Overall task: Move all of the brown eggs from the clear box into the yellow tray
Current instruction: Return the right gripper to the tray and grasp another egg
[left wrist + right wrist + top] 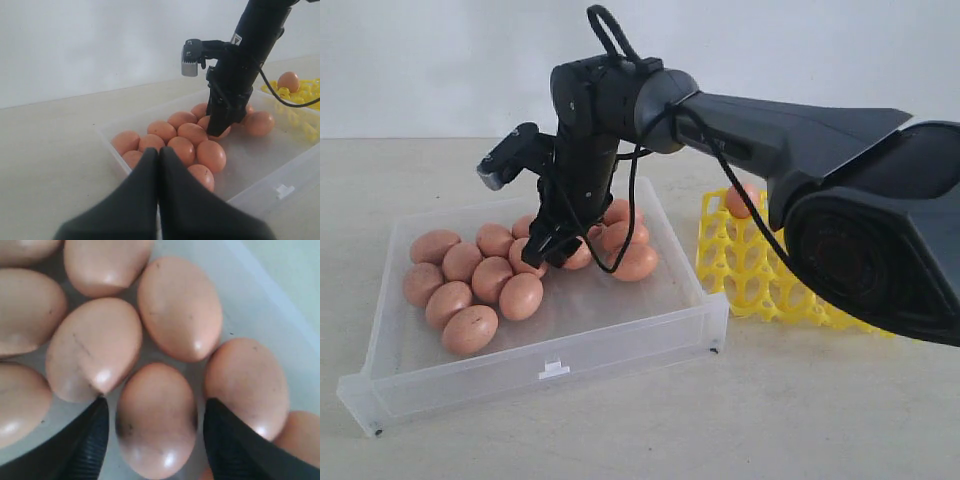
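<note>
Several brown eggs (470, 329) lie clustered in the clear box (555, 372). One more egg (740, 200) sits in the yellow tray (750, 275) to the right of the box. My right gripper (542, 250) reaches down into the egg cluster. In the right wrist view it (156, 401) is open, its fingers (92, 440) either side of one egg (156, 430), with a small gap showing on each side. My left gripper (159, 150) is shut and empty, hovering outside the box's near wall (280, 180), facing the eggs (210, 155).
The right arm's large dark forearm (820, 130) stretches over the yellow tray and hides part of it. Neighbouring eggs (95, 347) press close around the right gripper's fingers. Box and tray stand on a pale table (770, 420).
</note>
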Available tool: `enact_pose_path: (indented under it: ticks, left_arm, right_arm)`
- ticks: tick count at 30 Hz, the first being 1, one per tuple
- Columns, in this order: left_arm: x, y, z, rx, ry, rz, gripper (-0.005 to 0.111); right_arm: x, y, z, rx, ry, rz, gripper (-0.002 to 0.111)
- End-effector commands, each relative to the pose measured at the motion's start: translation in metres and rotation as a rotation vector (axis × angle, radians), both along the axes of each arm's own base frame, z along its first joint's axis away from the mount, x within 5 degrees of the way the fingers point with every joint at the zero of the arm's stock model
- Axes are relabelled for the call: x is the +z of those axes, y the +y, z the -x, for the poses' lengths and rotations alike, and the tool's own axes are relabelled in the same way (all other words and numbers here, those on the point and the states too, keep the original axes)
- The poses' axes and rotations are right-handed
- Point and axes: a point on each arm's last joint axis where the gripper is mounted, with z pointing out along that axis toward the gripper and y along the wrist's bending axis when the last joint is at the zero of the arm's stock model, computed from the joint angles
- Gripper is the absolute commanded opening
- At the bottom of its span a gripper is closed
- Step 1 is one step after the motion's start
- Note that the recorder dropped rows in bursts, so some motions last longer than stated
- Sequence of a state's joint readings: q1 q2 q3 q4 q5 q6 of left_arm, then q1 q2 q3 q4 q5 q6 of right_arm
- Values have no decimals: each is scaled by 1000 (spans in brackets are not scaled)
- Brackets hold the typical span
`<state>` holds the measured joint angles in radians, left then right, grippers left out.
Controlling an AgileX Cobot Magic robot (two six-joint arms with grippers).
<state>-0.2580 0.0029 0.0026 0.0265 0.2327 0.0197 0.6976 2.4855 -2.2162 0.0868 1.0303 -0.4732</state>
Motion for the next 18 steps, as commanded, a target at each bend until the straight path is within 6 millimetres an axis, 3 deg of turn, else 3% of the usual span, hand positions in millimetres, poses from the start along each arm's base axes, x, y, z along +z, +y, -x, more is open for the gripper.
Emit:
enact_pose_path:
  ticks: [1, 3, 6, 12, 18]
  left_arm:
    - [1, 0, 0, -1, -10, 2, -4]
    - [1, 0, 0, -1, -10, 2, -4]
    - [1, 0, 0, -1, -10, 2, -4]
    - [1, 0, 0, -1, -10, 2, -4]
    - [1, 0, 0, -1, -10, 2, -4]
  right_arm:
    - [-13, 1, -2, -7, 4, 7, 54]
    - [-14, 2, -3, -27, 6, -1, 41]
    - [-4, 2, -3, -36, -14, -22, -1]
    - [38, -2, 2, -165, 8, -99, 0]
    - [46, -17, 14, -285, -26, -289, 0]
